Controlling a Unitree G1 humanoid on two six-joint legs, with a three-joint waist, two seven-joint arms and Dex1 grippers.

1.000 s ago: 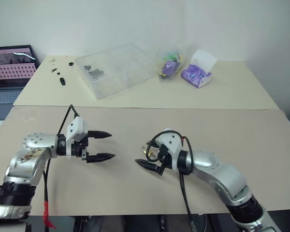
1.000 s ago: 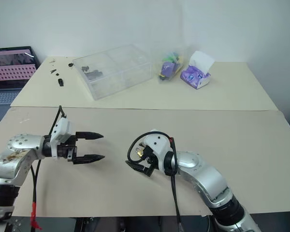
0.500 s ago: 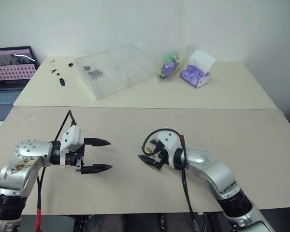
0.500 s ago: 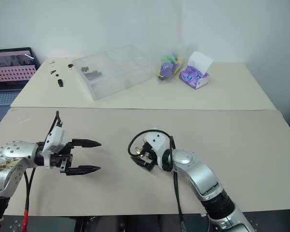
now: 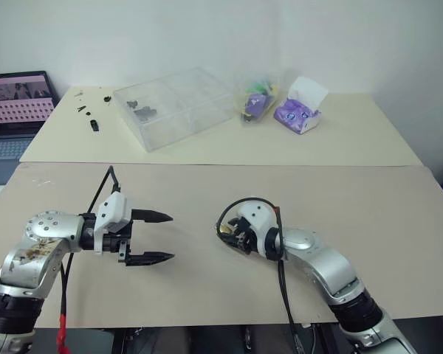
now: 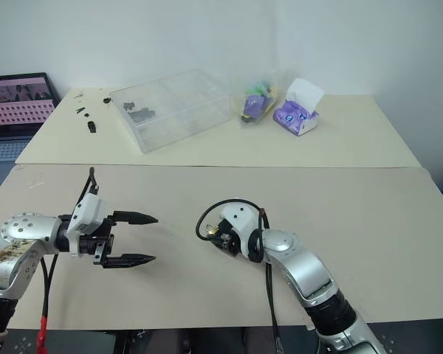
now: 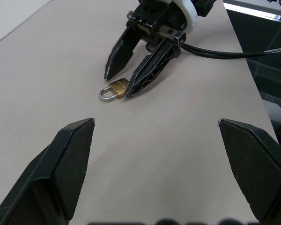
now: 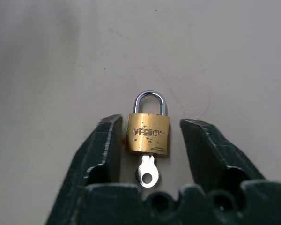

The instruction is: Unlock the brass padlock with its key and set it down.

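Clearly the brass padlock [image 8: 148, 132] lies flat on the table [image 5: 399, 221], key [image 8: 146, 172] in its keyhole, between the right gripper's [image 8: 151, 140] partly closed fingers, one touching its body, neither clamping it yet. The left gripper [image 5: 161, 237] hangs wide open, well apart from the padlock. Closing off-centre could nudge the padlock askew or pinch the key.
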